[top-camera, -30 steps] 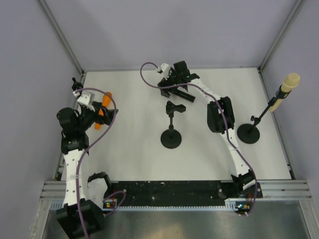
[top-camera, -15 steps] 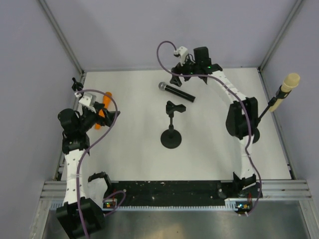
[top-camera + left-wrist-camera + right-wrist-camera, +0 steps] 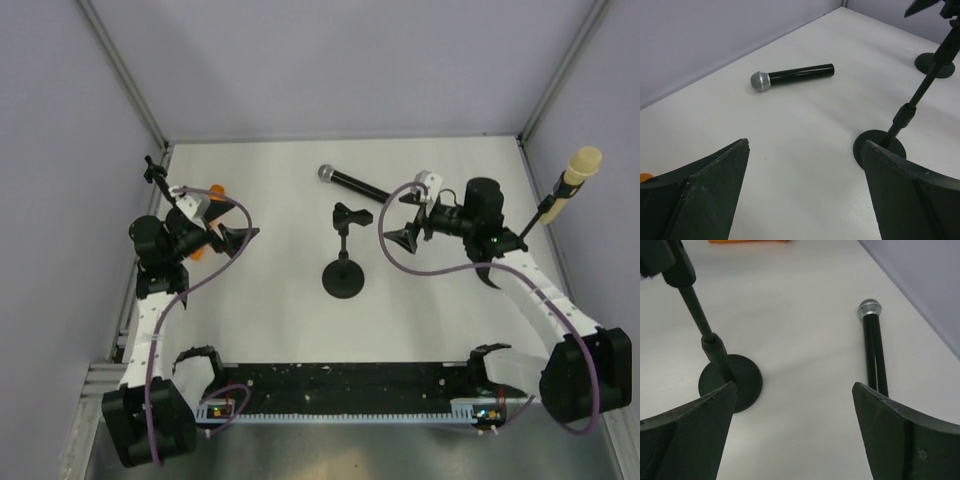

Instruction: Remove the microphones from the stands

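The landmark is the black round-based microphone stand [image 3: 342, 277] in the middle of the white table [image 3: 280, 320]. Its clip at the top is empty. The task's black microphone with a silver mesh head [image 3: 352, 184] lies flat on the table on the far side of this stand, apart from it and touching neither arm.

The left gripper [image 3: 230, 228] hovers well to the left of the stand, jaws spread wide with nothing between them and an orange object [image 3: 214, 191] just behind it. The right gripper [image 3: 398, 220] hangs close to the right of the stand, also spread wide and empty. Both wrist views show bare table, the stand and the lying microphone between the fingers.

From this layout, the removal at the central stand looks finished. Far to the right of it, a second thin black stand [image 3: 545, 210] holds a cream foam-headed microphone [image 3: 578, 170], tilted up toward the side wall.

If that one is the step in hand, the right arm is the better placed. It should probably:

- approach the barrel below the foam head, not the soft foam itself;
- line the fingers up square across the handle;
- close firmly, then draw the microphone out along the line of the clip rather than pulling sideways.

The stand looks slim and its base small, so a sideways tug would likely tip it. A slow, straight pull seems safest.
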